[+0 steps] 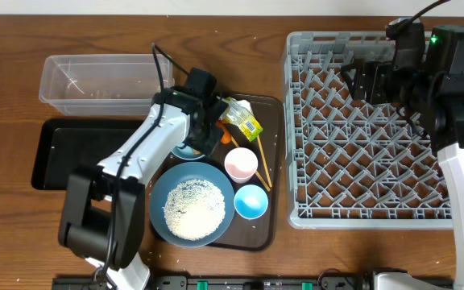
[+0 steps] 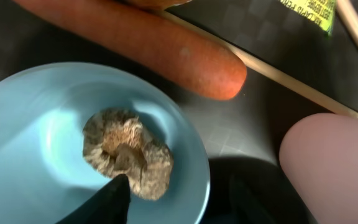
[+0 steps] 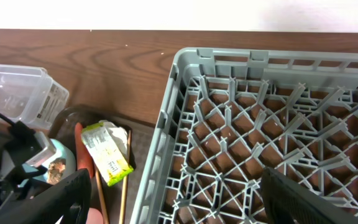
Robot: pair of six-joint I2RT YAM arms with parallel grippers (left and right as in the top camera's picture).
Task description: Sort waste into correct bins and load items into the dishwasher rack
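A brown food lump [image 2: 126, 152] lies in the small light-blue bowl [image 2: 36, 124]. My left gripper [image 2: 182, 202] hangs open just over the bowl's near rim, with one fingertip [image 2: 117, 193] touching the lump's edge. The orange carrot [image 2: 166, 43] lies beyond the bowl, beside a chopstick [image 2: 291, 78] and the pink cup [image 2: 331, 165]. The green-yellow wrapper [image 1: 242, 117] sits at the back of the brown serving tray. Rice fills the big blue plate-bowl [image 1: 192, 205], next to the light-blue cup [image 1: 250, 201]. My right gripper [image 3: 182, 199] is open and holds nothing, above the left part of the grey dishwasher rack [image 3: 166, 124].
The clear tub [image 1: 103, 80] and the black tray [image 1: 79, 149] sit left of the brown serving tray [image 1: 272, 234]. The left arm reaches over the serving tray from the front. The rack [image 1: 290, 121] takes up the right side of the table.
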